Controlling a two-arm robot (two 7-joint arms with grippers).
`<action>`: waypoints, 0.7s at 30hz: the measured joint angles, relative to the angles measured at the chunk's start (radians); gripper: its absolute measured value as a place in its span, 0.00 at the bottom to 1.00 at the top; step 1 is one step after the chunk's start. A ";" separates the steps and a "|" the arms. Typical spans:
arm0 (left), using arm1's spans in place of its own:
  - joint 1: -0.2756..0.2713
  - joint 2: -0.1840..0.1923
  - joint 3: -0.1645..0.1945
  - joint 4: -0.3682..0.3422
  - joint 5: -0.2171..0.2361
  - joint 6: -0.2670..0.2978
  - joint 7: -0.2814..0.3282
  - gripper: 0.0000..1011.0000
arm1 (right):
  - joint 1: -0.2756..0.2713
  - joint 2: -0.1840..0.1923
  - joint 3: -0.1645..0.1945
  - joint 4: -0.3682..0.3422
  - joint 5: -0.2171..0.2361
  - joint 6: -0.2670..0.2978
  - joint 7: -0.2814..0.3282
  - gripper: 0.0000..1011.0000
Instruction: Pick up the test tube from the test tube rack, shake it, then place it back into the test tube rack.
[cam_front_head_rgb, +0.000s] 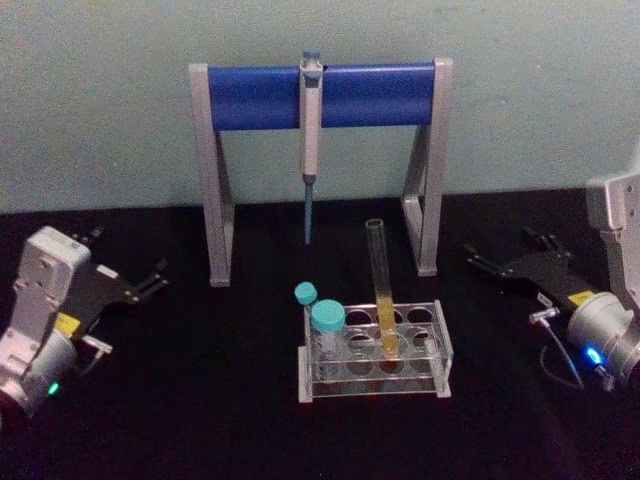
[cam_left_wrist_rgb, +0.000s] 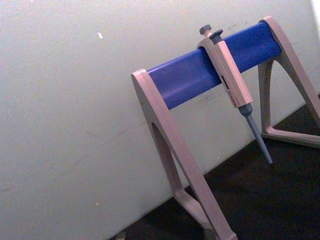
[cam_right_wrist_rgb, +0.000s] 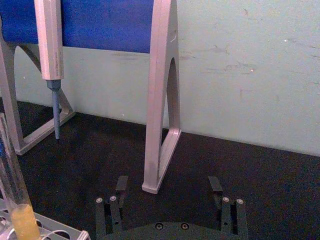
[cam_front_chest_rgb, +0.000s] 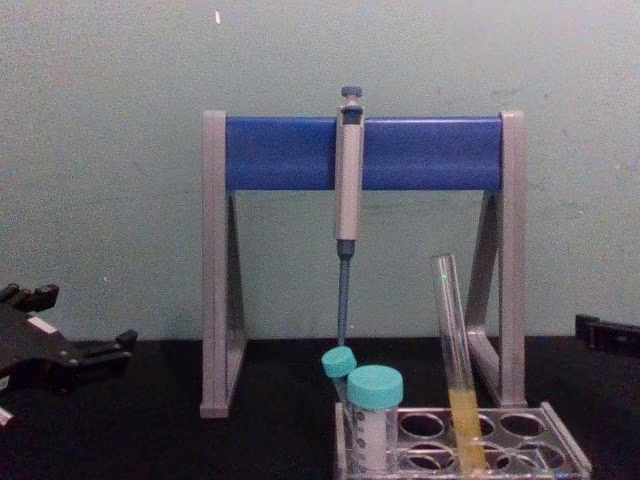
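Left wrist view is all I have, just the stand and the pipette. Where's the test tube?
Observer: The test tube stands in the test tube rack, leaning slightly, in front of the stand.
Operator: Is either gripper on it?
Observer: No. The right gripper sits apart, off to the rack's right, fingers open.
Operator: And the left?
Observer: The left gripper rests off to the rack's left, touching nothing.
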 joint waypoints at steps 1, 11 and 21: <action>0.000 0.000 0.000 0.000 0.000 0.000 0.000 0.99 | 0.000 0.000 0.000 0.000 0.000 0.000 0.000 0.99; 0.000 0.000 0.000 0.000 0.000 0.000 0.000 0.99 | 0.001 0.002 -0.003 -0.003 0.000 -0.001 0.000 0.99; 0.000 0.000 0.000 0.000 0.000 0.000 0.000 0.99 | 0.002 0.003 -0.004 -0.005 0.000 -0.003 0.000 0.99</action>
